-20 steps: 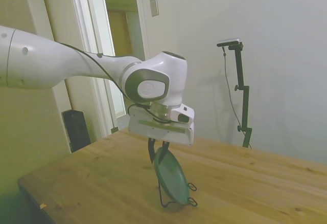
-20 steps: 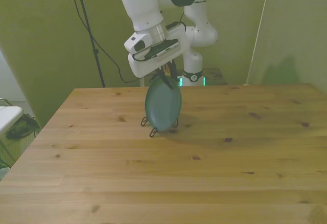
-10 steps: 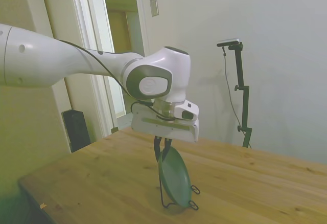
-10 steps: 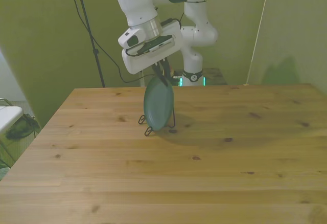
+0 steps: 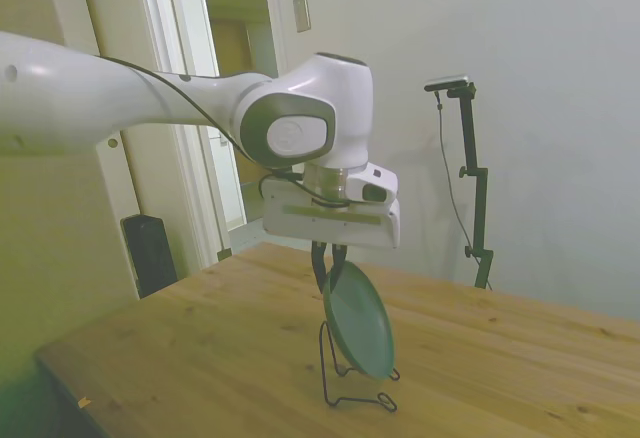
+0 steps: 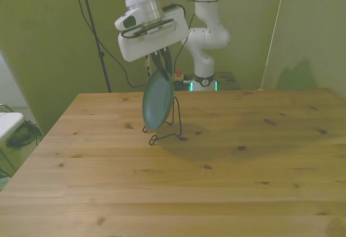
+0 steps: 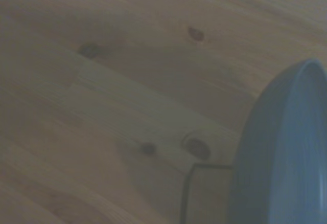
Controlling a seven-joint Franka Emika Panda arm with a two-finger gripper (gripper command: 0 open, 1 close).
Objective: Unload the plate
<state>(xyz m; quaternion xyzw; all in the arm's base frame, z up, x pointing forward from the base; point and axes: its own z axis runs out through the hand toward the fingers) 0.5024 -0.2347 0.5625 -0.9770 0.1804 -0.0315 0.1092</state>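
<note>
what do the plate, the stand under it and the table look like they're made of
The plate: dark green with a smooth, even surface and a soft sheen, probably glazed ceramic or plastic; the look leaves it open. The stand: thin black bent wire, likely coated metal. The table: light wood planks with visible grain and knots, satin finish.

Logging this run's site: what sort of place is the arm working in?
Probably a room in a home or office turned into a robot test space: a plain wooden table, a white-framed doorway, and only the plate, held by the gripper, above its wire stand.
</note>
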